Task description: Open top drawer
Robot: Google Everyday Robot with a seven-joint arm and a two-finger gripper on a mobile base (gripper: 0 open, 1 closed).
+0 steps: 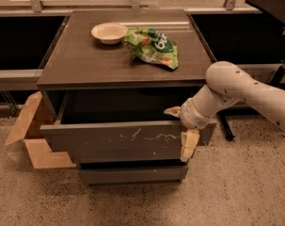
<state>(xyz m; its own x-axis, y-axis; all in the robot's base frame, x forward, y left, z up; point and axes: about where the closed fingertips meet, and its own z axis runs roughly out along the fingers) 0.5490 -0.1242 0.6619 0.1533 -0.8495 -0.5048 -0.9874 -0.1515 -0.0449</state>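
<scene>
I see top drawer [128, 142] dark grey-brown, pale squiggly scratches mid-front. Cream gripper [177, 133], fingers spread, at drawer's 3 o'clock end. White bowl [109, 32], green bag [152, 46] with white lettering, brown tabletop [76, 65]. Tan cardboard box [34, 140] at 9 o'clock.
</scene>
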